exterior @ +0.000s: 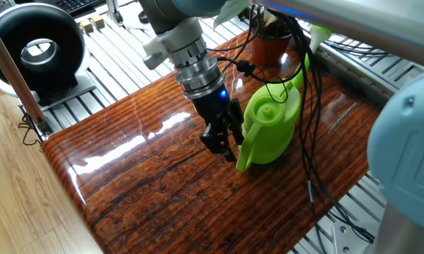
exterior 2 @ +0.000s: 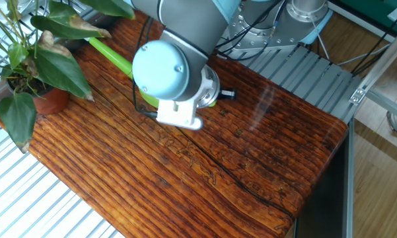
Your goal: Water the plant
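upright dark-leaved plant [exterior 2: 36, 63] in terracotta pot, table corner

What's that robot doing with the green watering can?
The robot arm has its gripper down beside the handle of the green watering can, which stands upright on the wooden table. It is not lifting the can, and the pictures do not show whether the fingers have closed on the handle. The plant in its little reddish pot waits at the far end of the table, near the can's long spout. No water is being poured.
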`<action>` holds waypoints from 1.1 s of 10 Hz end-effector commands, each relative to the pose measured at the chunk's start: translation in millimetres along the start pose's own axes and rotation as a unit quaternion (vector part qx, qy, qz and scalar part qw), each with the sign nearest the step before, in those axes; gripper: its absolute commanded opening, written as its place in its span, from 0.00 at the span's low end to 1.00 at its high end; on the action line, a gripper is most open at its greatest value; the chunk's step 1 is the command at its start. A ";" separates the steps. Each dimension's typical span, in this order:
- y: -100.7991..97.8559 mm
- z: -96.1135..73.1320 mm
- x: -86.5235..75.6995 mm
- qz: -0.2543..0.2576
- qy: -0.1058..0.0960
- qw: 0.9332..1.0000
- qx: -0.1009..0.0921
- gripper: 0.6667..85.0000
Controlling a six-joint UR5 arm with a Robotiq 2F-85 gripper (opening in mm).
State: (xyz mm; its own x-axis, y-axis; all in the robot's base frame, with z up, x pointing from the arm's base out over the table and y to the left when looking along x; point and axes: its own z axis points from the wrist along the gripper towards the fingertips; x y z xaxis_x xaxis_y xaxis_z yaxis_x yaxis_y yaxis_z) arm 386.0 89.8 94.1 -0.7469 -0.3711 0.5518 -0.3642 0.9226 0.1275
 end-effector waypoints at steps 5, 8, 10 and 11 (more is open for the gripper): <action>0.2 25.7 -21.2 0.007 0.008 1.000 -0.008 0.62; 3.7 26.9 -11.1 0.009 0.028 1.000 -0.008 0.62; -1.3 28.6 -6.0 0.005 0.042 0.999 -0.001 0.60; -4.7 28.1 0.0 -0.002 0.053 0.999 0.006 0.58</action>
State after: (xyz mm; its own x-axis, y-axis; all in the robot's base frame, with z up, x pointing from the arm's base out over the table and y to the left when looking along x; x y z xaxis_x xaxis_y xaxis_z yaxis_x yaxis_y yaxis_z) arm 376.7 86.0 67.4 -0.7061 -0.3533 0.6136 -0.3622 0.9249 0.1158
